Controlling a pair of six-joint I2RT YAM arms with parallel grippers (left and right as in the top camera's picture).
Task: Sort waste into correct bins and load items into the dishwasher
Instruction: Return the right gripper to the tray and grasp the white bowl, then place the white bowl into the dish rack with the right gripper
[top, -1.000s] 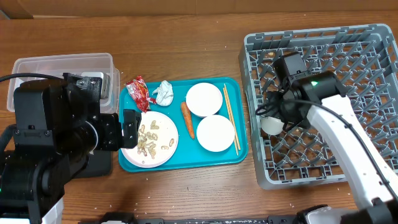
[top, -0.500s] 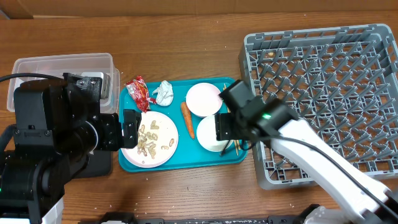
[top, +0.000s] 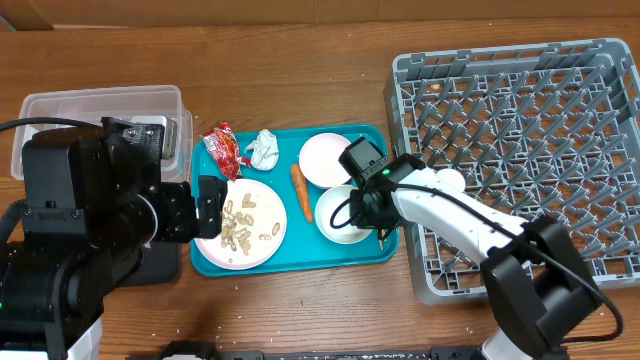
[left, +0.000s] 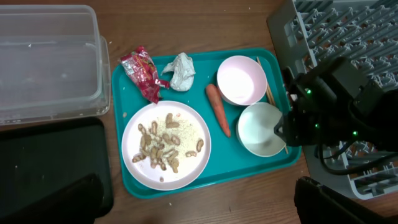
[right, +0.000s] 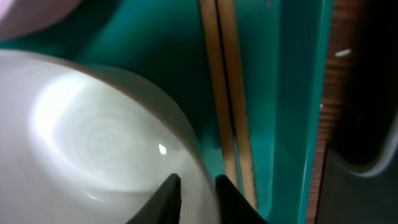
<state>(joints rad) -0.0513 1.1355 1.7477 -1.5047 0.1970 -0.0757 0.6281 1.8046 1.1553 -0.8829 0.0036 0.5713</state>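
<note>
1. Step in hand: loading the dishwasher, bowl pick. My right gripper (right: 196, 194) sits at the right rim of the near bowl (top: 340, 218), on the teal tray (top: 290, 262) mid-worktop.
2. Right jaws: slightly apart and straddling the bowl rim, one finger inside and one outside. I cannot tell whether the pads press on it yet.
3. Left jaws: wide apart and holding nothing. My left gripper (left: 196, 186) hangs over the near-left part of the teal tray, above the plate (top: 245, 228).
4. Next move, my judgement: clamp on the rim, lift straight up, then carry right to the rack (top: 560, 100) by the right edge. The chopsticks (right: 227, 93) lie just beside my outer finger, so a sideways drag could sweep them off the tray.
5. Count, dishes:
   - bowls 2: the near one, and the far bowl (top: 325, 158) just behind it
   - plate 1
   - chopsticks 1 pair, along the tray's right rim
   - cup (top: 448, 182) 1, in the rack near its left wall
6. Count, waste:
   - red wrapper (top: 224, 150) 1
   - paper ball (top: 264, 148) 1
   - carrot (top: 301, 192) 1, lying between the plate and the bowls
   - peanut shells (left: 158, 149) and rice on the plate, too overlapped to count
7. Count, bins: clear tub (top: 100, 100) 1, at the far-left corner; black tray (left: 50, 162) 1, nearer the front edge and mostly under my left arm in the overhead view. I see nothing in either bin.
</note>
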